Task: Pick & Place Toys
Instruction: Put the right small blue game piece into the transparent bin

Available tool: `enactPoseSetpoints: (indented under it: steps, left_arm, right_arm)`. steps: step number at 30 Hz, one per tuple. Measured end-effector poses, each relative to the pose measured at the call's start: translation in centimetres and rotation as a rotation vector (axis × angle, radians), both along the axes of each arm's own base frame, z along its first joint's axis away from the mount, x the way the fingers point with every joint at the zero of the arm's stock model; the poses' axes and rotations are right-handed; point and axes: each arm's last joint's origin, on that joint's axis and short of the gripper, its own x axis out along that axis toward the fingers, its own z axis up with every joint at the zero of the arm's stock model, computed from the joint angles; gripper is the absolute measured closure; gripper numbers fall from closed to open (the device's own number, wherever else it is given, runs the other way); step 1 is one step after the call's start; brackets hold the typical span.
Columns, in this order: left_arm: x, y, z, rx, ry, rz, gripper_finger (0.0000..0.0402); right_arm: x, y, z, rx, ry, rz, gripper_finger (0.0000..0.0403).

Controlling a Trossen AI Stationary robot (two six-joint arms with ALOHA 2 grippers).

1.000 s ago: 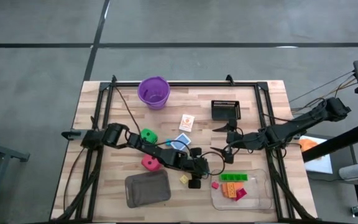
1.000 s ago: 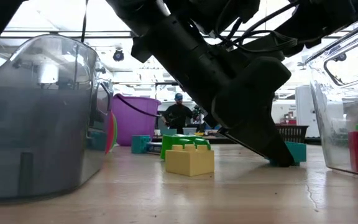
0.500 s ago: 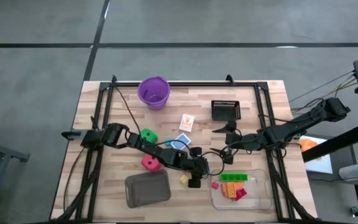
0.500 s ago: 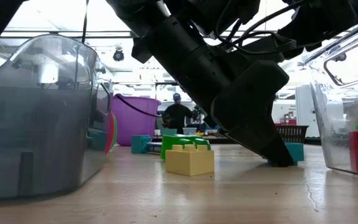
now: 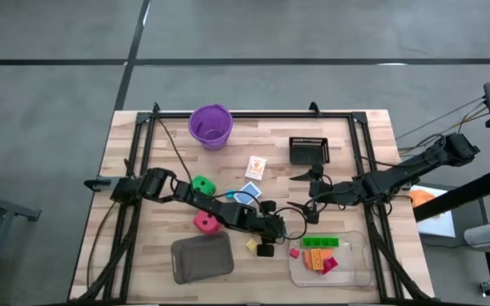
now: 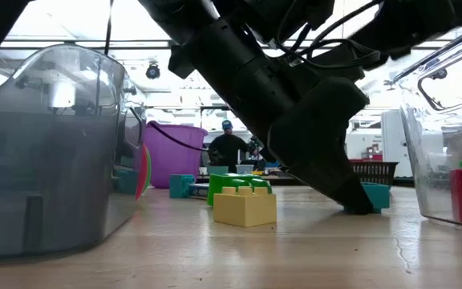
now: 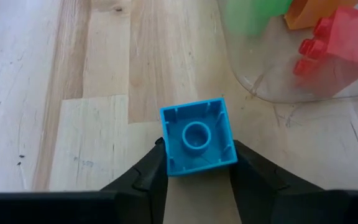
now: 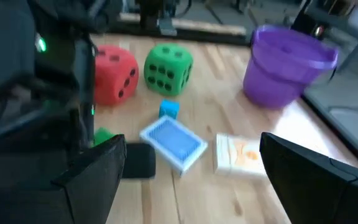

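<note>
My left gripper (image 5: pixel 266 248) is low over the table between the grey tray (image 5: pixel 201 257) and the clear tray (image 5: pixel 356 270), shut on a blue brick (image 7: pixel 197 137). A yellow brick (image 5: pixel 252 245) lies on the table beside it. Green, orange and red bricks (image 5: pixel 320 253) lie in the clear tray. The green die (image 5: pixel 202 184), the red die (image 5: pixel 205 223) and two cards (image 5: pixel 255 167) (image 5: pixel 247 194) rest on the table. My right gripper (image 5: pixel 311 197) is open and empty, right of the cards. My left gripper pinches the blue brick by two opposite side walls (image 7: pixel 166 146) between its two fingers (image 7: pixel 154 171). The brick's hollow underside faces the wrist camera. The fingers slant down from the table's left (image 6: pixel 351 189). The brick (image 6: pixel 375 195) sits at table height; whether it touches the wood I cannot tell.
A purple cup (image 5: pixel 210 125) stands at the far edge and a black basket (image 5: pixel 308 150) at the far right. A small blue brick (image 8: pixel 169 110) lies near the dice. A person (image 6: pixel 229 144) shows in the room beyond the table.
My left gripper has crept a little toward the table's left with the blue brick, staying shut on it at table height.
</note>
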Motion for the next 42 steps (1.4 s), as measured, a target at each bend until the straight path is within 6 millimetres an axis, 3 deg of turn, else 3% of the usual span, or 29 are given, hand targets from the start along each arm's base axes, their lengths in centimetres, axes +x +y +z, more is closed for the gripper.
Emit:
enactPoseSetpoints:
  steps: [7,19,26,33,36,42]
  left_arm:
    - [0.0,0.0,0.0,0.024,0.002,-0.015,0.0267]
    - [-0.9,0.8,0.9,0.107,0.024,0.020,0.0267]
    - [-3.0,1.2,3.9,0.057,-0.260,0.015,0.0267]
    - [-6.0,1.4,6.7,-0.044,-0.525,-0.041,0.0267]
    - [-5.7,1.0,7.3,-0.045,-0.525,-0.054,0.0267]
    - [-2.6,-1.2,9.9,-0.055,-0.563,-0.155,0.0267]
  right_arm:
    - [-0.6,0.0,0.0,-0.073,-0.240,0.043,0.0040]
    - [-5.9,-1.7,-1.6,-0.026,-0.456,0.052,0.0040]
    - [-7.9,-2.5,-2.4,0.008,-0.548,0.058,0.0040]
    - [-8.5,-2.6,-2.2,0.014,-0.585,0.066,0.0040]
    - [-8.5,-2.7,-2.1,0.008,-0.592,0.066,0.0040]
    - [-8.5,-2.7,-2.1,0.007,-0.593,0.065,0.0040]
